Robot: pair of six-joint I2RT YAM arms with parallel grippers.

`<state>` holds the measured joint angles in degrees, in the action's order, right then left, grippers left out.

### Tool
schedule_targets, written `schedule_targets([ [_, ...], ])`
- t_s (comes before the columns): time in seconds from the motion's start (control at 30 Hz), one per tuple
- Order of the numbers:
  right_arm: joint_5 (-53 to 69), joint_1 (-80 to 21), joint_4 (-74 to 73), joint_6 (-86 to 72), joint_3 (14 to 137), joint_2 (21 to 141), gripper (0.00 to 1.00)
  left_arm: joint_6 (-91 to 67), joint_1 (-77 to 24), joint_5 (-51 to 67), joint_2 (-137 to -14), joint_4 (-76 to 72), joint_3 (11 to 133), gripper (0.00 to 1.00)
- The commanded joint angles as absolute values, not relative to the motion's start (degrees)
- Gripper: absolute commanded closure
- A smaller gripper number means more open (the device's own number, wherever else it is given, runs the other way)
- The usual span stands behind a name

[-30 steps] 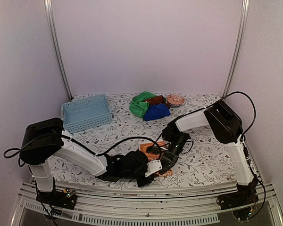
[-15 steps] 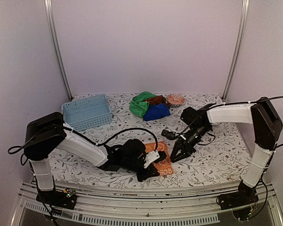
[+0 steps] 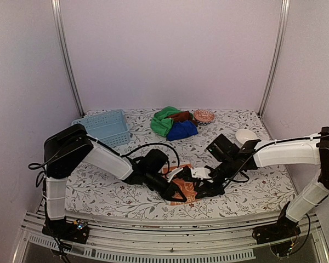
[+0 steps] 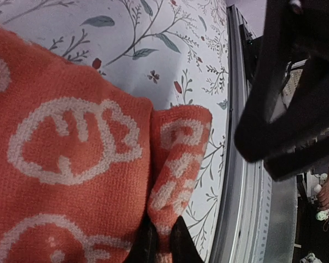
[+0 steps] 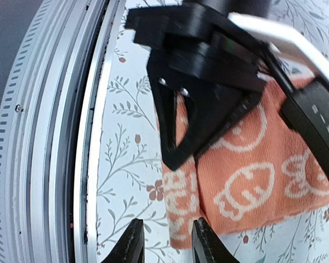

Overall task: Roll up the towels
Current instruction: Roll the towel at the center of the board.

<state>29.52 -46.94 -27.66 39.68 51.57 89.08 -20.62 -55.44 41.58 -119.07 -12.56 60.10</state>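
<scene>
**Left gripper pinching the orange towel**

You are looking down on the towel, its cream pattern filling the left of the view, lying on the flowered tablecloth. Its right edge is folded over into a narrow flap, and your fingertips are closed on that flap. The metal rail runs alongside. The other arm looms dark and blurred at the upper right.

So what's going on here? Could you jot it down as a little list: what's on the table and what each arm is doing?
towel in work: orange towel, near the front edge of the table, one edge folded over
left gripper: shut, pinching that folded edge
right gripper: open, fingers on either side of the fold's end
towels waiting: green towel, blue towel, rust-brown towel, heaped at the back
other things: basket back left; white bowl on the right
</scene>
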Motion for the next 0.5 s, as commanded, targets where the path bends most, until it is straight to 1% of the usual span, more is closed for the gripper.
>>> schedule_targets([
  [0.0, 18.7, -53.2, -19.8, 41.8, 50.2, 88.6, 0.67, -25.3, -53.9, 43.2, -122.5, -6.9, 59.0, 0.96],
  [0.1, 14.8, -56.0, -18.1, 42.9, 49.7, 91.1, 0.66, -26.1, -53.0, 43.6, -122.9, -7.4, 58.6, 0.96],
  [0.3, 8.5, -57.5, -14.8, 43.0, 49.8, 95.3, 0.65, -27.2, -52.0, 44.9, -124.1, -8.6, 58.6, 0.96],
  [0.4, 7.0, -57.7, -14.6, 43.4, 49.7, 97.3, 0.64, -27.4, -51.6, 45.5, -124.6, -8.9, 58.8, 0.96],
  [0.47, 7.2, -57.7, -14.7, 43.7, 49.4, 98.3, 0.66, -27.6, -51.3, 46.0, -124.8, -8.9, 58.9, 0.96],
])
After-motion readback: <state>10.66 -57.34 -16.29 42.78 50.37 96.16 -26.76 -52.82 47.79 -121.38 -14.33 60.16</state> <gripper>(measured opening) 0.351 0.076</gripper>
